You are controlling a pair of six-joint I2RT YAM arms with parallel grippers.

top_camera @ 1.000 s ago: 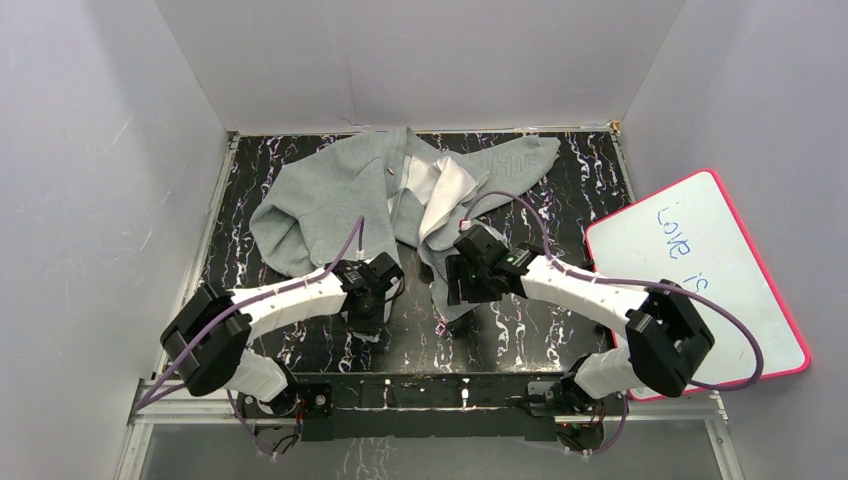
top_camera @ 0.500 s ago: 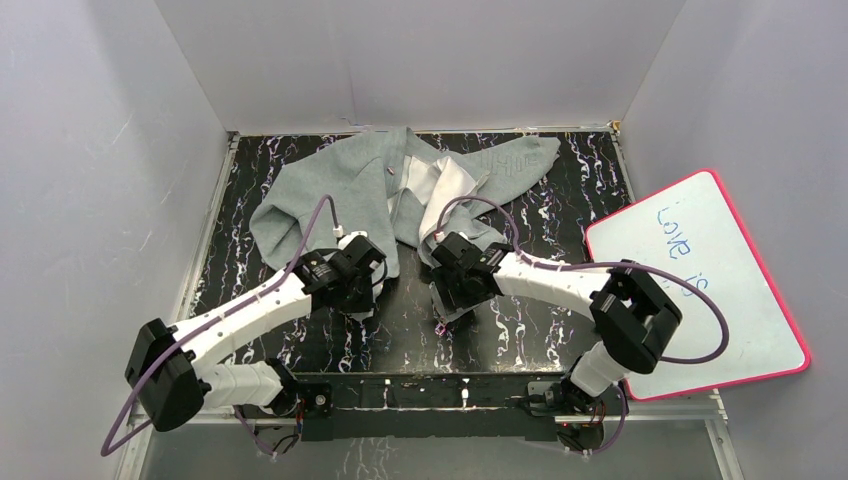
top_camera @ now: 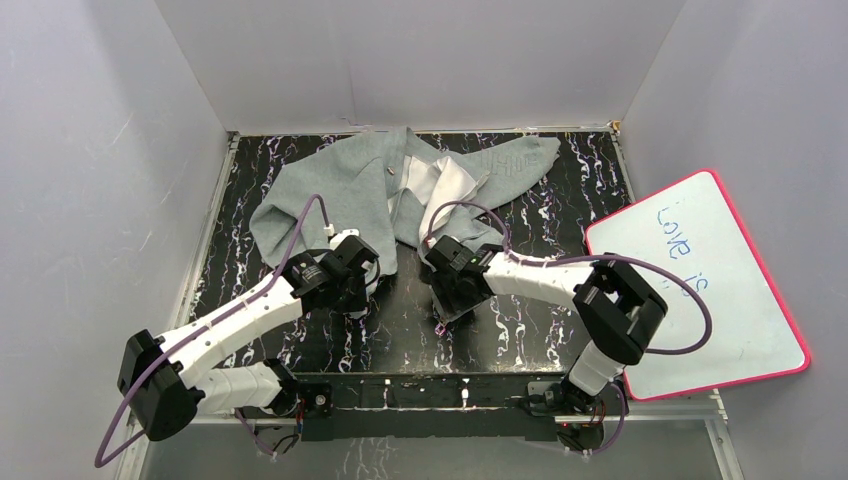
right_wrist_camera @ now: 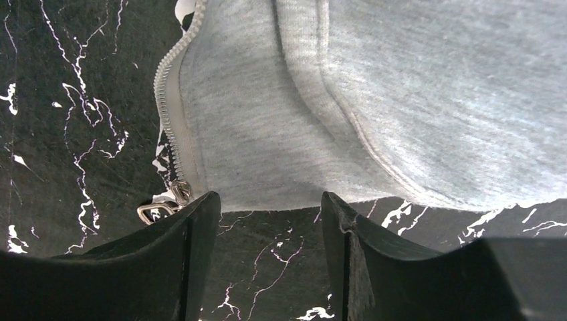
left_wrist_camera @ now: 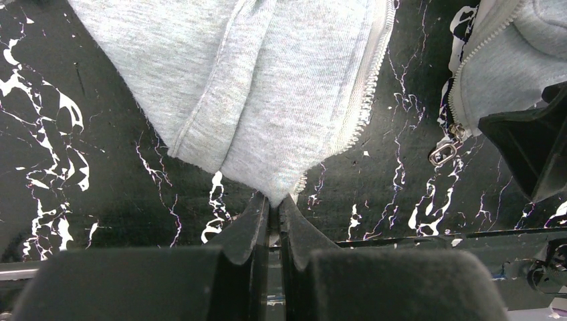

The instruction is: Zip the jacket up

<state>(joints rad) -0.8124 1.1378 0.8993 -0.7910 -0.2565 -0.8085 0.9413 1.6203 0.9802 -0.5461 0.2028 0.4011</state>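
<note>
Hem of jacket (left_wrist_camera: 267,100) clamped in left hand (left_wrist_camera: 274,202) — right hand (right_wrist_camera: 267,202) spread, empty, beside zipper pull (right_wrist_camera: 152,212).

The whiteboard (top_camera: 735,315) reads "Love is" in blue.

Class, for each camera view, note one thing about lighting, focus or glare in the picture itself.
Top external view: even, diffuse light, soft shadows, no glare on the whiteboard. Left wrist view: the jacket weave and zipper teeth are sharp, the left gripper dark and soft-edged. Right wrist view: the right gripper is a near-black silhouette, and the zipper pull catches a small glint.
</note>
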